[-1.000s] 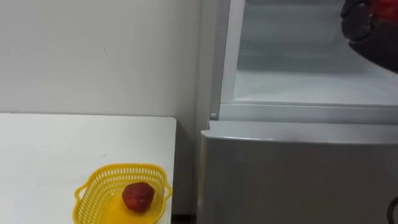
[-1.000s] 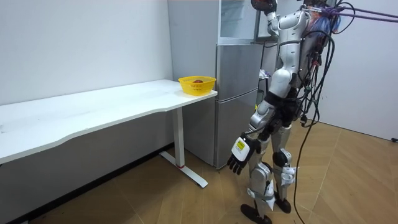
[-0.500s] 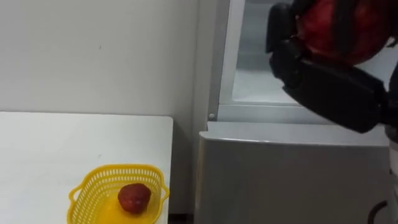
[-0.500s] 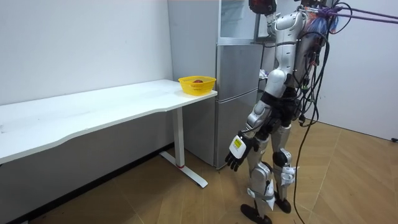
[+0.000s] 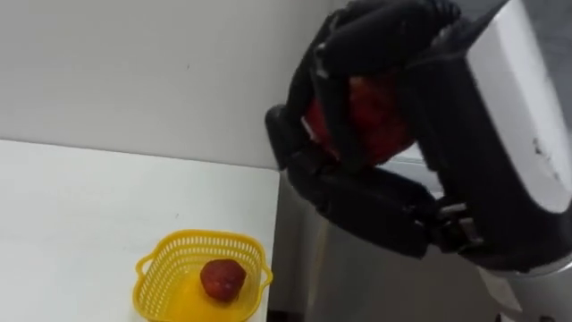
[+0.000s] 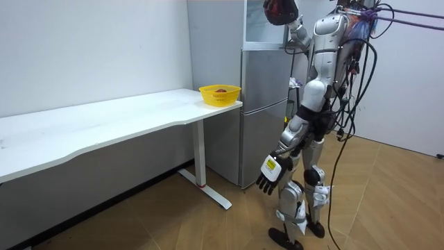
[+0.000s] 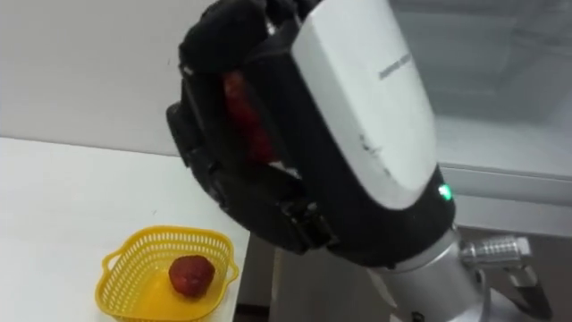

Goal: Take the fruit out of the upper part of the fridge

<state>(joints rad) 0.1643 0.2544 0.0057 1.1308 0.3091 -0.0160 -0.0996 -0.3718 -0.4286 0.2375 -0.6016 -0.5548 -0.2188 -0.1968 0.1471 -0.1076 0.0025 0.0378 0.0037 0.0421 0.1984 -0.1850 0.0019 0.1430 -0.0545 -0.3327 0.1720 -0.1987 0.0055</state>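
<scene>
In the left eye view, the right hand (image 5: 375,201) is now seen big in the middle and right of the frame. A moment ago it was up in the upper right corner, by the open fridge, so the red fruit (image 5: 371,116) is judged to be taken out. The fruit is wrapped by curled dark fingers (image 5: 384,27) and kept against the palm. At the lower left, a yellow basket (image 5: 161,268) with a second fruit (image 5: 222,278) is set on the white table (image 5: 71,206). In the room view, the fruit is held high at the top middle, before the fridge (image 6: 260,104), and the left hand (image 6: 268,173) is hung low with loose fingers. In the right eye view, the fruit is mostly hidden behind the hand.
</scene>
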